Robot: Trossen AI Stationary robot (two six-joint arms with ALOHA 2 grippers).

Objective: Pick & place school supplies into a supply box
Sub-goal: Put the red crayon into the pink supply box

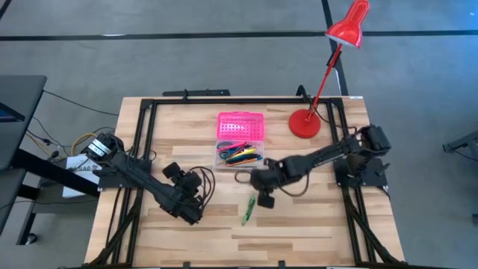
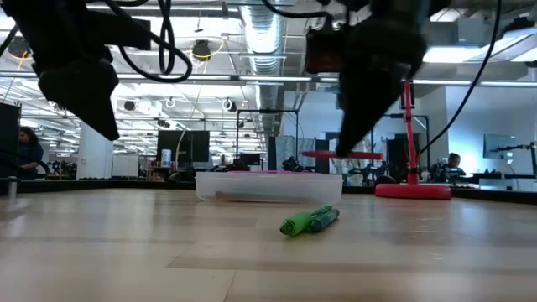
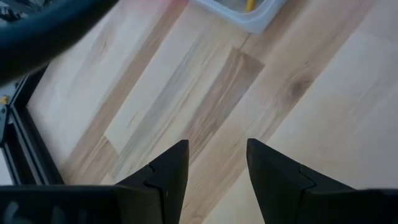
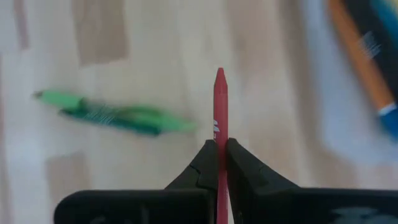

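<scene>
The supply box has a pink lid (image 1: 240, 125) lying open and a clear base (image 1: 239, 155) that holds several coloured pens. It stands toward the table's far edge, midway across. Two green pens (image 1: 248, 210) lie side by side on the wood near the box, also visible in the low view (image 2: 310, 221) and the right wrist view (image 4: 112, 113). My right gripper (image 4: 219, 144) hovers between the box and the green pens (image 1: 263, 196), shut on a red crayon (image 4: 219, 99). My left gripper (image 3: 217, 152) is open over bare wood, left of the green pens (image 1: 193, 211). Scissors show among the pens in the box. My right gripper pinches the red crayon between its two fingers. The fingers close on the shaft (image 4: 219, 134) behind the pointed end. The crayon lies across the fingers, and its tip (image 4: 219, 73) sticks out past them. It is lifted clear of the table, above the wood beside the green pens.
A red desk lamp has its base (image 1: 305, 123) on the table right of the pink lid, with its head (image 1: 349, 26) leaning past the far edge. A black frame (image 1: 142, 127) runs around the table. Bare wood lies toward the near edge (image 1: 299, 239). People show in the room behind (image 2: 25, 151).
</scene>
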